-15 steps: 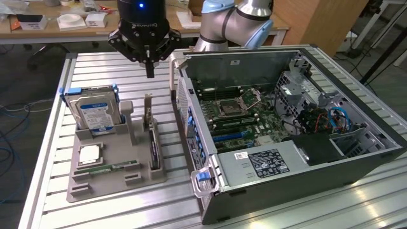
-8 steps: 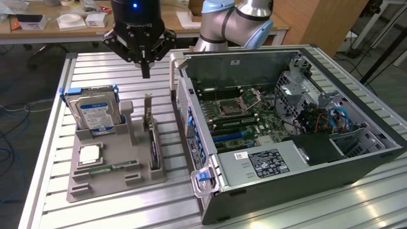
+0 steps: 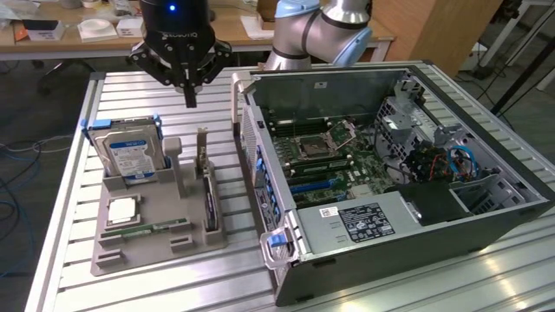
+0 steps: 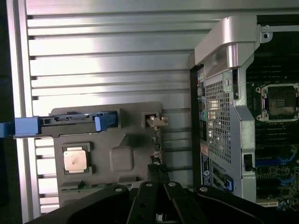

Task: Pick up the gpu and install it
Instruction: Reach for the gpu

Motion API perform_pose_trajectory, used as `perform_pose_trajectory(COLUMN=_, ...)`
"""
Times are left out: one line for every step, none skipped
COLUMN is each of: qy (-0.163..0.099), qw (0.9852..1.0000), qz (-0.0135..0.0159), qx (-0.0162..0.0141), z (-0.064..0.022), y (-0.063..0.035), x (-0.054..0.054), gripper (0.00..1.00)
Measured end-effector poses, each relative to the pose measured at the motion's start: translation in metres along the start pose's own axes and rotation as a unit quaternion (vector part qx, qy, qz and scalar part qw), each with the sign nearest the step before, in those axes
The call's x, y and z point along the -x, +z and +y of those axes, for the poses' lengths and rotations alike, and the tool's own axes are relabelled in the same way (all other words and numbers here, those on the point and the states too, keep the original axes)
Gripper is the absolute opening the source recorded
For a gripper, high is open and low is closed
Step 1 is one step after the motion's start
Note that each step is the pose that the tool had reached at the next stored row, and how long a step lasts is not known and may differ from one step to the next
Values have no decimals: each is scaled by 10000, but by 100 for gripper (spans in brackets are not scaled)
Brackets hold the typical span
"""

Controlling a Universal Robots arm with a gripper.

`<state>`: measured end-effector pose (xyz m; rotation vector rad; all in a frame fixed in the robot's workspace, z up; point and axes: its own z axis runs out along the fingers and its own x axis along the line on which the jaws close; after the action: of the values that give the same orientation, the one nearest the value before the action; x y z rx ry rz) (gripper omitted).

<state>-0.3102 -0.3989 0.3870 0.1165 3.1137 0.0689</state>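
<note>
The gpu (image 3: 207, 190) stands on its long edge in a slot along the side of the grey holder tray (image 3: 156, 244) nearest the computer case. Its slim metal bracket (image 3: 202, 144) points up at the far end. In the wrist view the gpu (image 4: 157, 148) is a thin edge-on strip running straight ahead of the fingers. My gripper (image 3: 191, 99) hangs above the slatted table beyond the tray's far end, higher than the card and apart from it. Its black fingers are shut to a point with nothing in them. The gripper (image 4: 158, 178) is also seen from the wrist.
The tray also carries a hard drive (image 3: 129, 152) with blue rails, a processor chip (image 3: 123, 210) and a green memory stick (image 3: 147, 229). The open computer case (image 3: 407, 221) lies at the exterior view's right with its motherboard (image 3: 334, 162) exposed. A desk with boxes stands behind.
</note>
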Motion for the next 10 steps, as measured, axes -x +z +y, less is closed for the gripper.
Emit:
perform_pose_trajectory(qy=0, qw=10000, qz=0, qx=0, z=-1, y=0, x=-15, gripper=11)
perform_pose_trajectory(qy=0, qw=10000, qz=0, qx=0, z=-2, y=0, x=-30, gripper=11)
perform_pose_trajectory(qy=0, qw=10000, qz=0, qx=0, z=-3, y=1, x=-43, gripper=11)
perform_pose_trajectory(qy=0, qw=10000, qz=0, qx=0, z=-4, y=1, x=-59, gripper=11)
perform_pose_trajectory(qy=0, qw=10000, qz=0, qx=0, z=-6, y=1, x=-73, gripper=11)
perform_pose_trajectory(qy=0, qw=10000, qz=0, qx=0, z=-7, y=1, x=-86, gripper=11)
perform_pose_trajectory(qy=0, qw=10000, qz=0, qx=0, z=-8, y=1, x=-100, gripper=11)
perform_pose_trajectory(qy=0, qw=10000, qz=0, qx=0, z=-9, y=1, x=-113, gripper=11)
perform_pose_trajectory(qy=0, qw=10000, qz=0, qx=0, z=-9, y=1, x=-127, gripper=11)
perform_pose_trajectory(qy=0, qw=10000, qz=0, qx=0, z=-10, y=1, x=-140, gripper=11)
